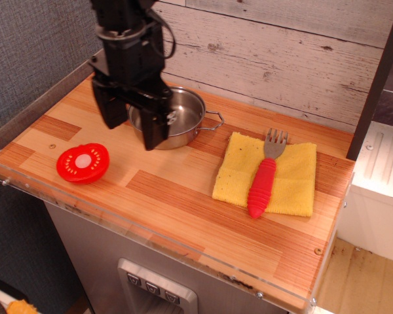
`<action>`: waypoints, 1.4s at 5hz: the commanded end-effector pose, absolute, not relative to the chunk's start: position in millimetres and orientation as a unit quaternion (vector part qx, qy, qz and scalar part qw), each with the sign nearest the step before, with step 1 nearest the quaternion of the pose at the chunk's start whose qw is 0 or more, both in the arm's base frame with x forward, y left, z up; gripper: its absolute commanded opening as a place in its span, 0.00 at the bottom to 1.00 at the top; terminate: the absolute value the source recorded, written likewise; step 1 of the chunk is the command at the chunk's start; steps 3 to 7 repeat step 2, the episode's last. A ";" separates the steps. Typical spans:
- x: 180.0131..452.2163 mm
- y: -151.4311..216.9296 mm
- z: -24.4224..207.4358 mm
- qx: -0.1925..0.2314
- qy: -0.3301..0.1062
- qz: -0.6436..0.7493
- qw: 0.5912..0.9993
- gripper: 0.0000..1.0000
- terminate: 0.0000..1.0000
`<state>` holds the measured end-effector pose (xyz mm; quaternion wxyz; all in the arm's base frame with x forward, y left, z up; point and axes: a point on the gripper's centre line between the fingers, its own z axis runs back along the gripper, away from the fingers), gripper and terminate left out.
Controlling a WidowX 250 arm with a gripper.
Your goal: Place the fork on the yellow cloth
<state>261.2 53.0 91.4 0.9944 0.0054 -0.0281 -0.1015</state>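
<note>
The fork (264,175), with grey tines and a ribbed red handle, lies on the yellow cloth (295,176) at the right of the table, tines pointing to the back; the handle's end reaches just past the cloth's front edge. My gripper (131,133) is far from it, at the left over the steel pot (182,118). Its two black fingers (153,129) point down, spread apart, with nothing between them.
A round red tomato-slice disc (83,162) lies near the front left edge. The steel pot stands at the back middle, partly hidden by my gripper. A dark post (373,78) rises at the right, and a wooden plank wall (281,46) stands behind.
</note>
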 end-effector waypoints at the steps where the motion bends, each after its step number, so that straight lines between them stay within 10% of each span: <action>1: 255.6 66.4 103.6 -0.005 -0.021 -0.107 0.994 1.00 0.00; 2: 255.6 66.4 103.6 -0.005 -0.021 -0.107 0.994 1.00 1.00; 7: 255.6 66.4 103.6 -0.005 -0.021 -0.107 0.994 1.00 1.00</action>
